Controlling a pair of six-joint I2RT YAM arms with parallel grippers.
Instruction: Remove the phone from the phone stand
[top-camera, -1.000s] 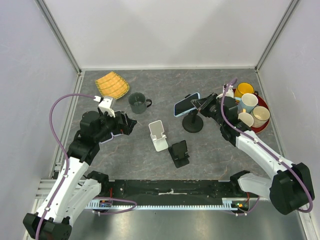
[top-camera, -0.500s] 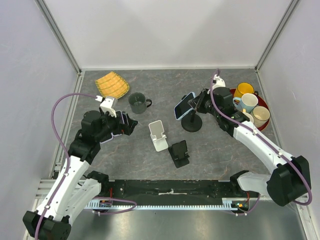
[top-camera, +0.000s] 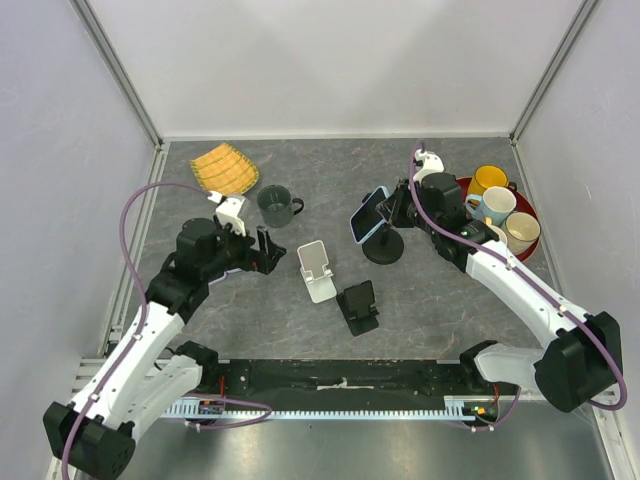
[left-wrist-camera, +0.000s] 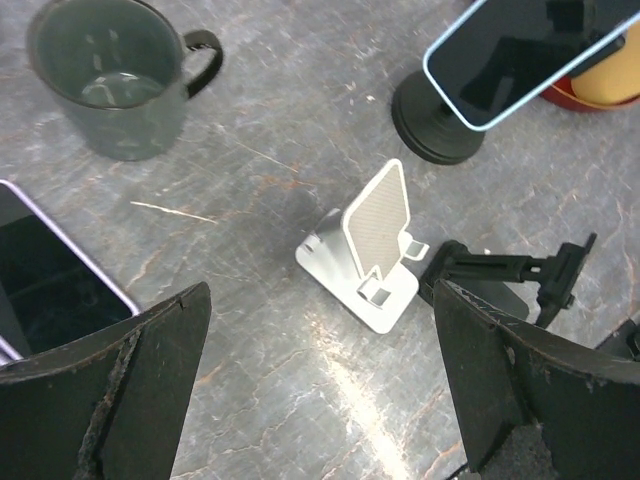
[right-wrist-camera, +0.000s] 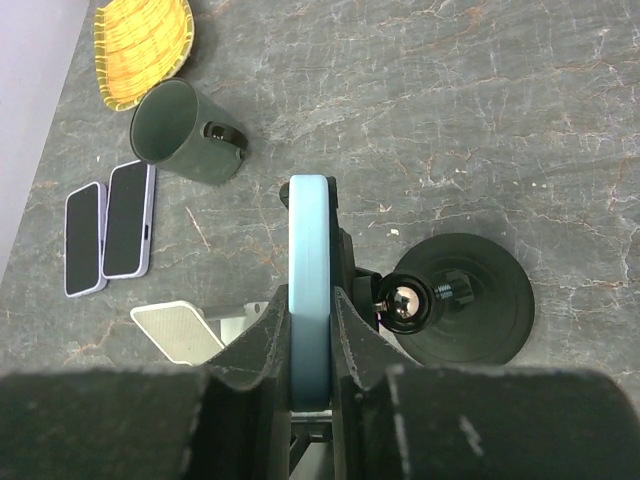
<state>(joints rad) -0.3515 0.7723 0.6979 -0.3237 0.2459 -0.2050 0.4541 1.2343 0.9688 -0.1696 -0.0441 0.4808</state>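
Note:
The light-blue phone (top-camera: 366, 216) sits tilted on the black round-base phone stand (top-camera: 385, 248) at the right of the table. My right gripper (top-camera: 388, 207) is shut on the phone. In the right wrist view the phone (right-wrist-camera: 309, 270) stands edge-on between my fingers (right-wrist-camera: 355, 335), still against the stand's clamp and ball joint (right-wrist-camera: 405, 305). My left gripper (top-camera: 268, 250) is open and empty, hovering left of the white stand. In the left wrist view the phone (left-wrist-camera: 515, 55) and stand base (left-wrist-camera: 432, 115) show at the top right.
A white stand (top-camera: 317, 270) and a folded black stand (top-camera: 358, 305) sit mid-table. A dark mug (top-camera: 277, 205) and yellow basket (top-camera: 224, 169) are at the back left. A red tray (top-camera: 528, 250) holds cups at the right. Two phones (right-wrist-camera: 110, 235) lie flat on the left.
My right gripper has turned the phone on the stand. My left arm has shifted right toward the white stand.

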